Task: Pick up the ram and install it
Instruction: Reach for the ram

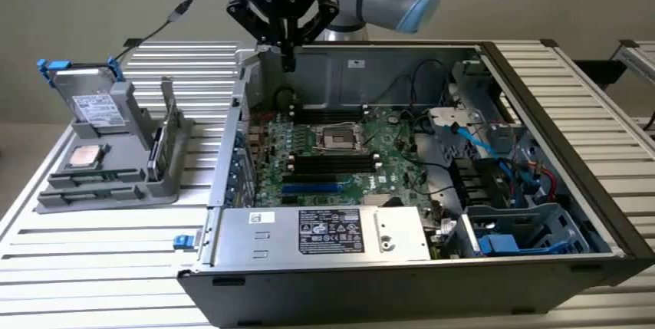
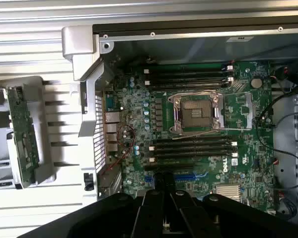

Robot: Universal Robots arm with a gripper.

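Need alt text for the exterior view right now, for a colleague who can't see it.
The shut gripper hangs above the motherboard in the open computer case, while the ram stands on edge in the grey holder on the exterior view's left. The motherboard lies exposed inside.

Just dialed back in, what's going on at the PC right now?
The pincer hovers shut over the open computer case, above the motherboard, gripping nothing that I can see. The memory stick stands in the grey holder beside the case, not yet picked up.
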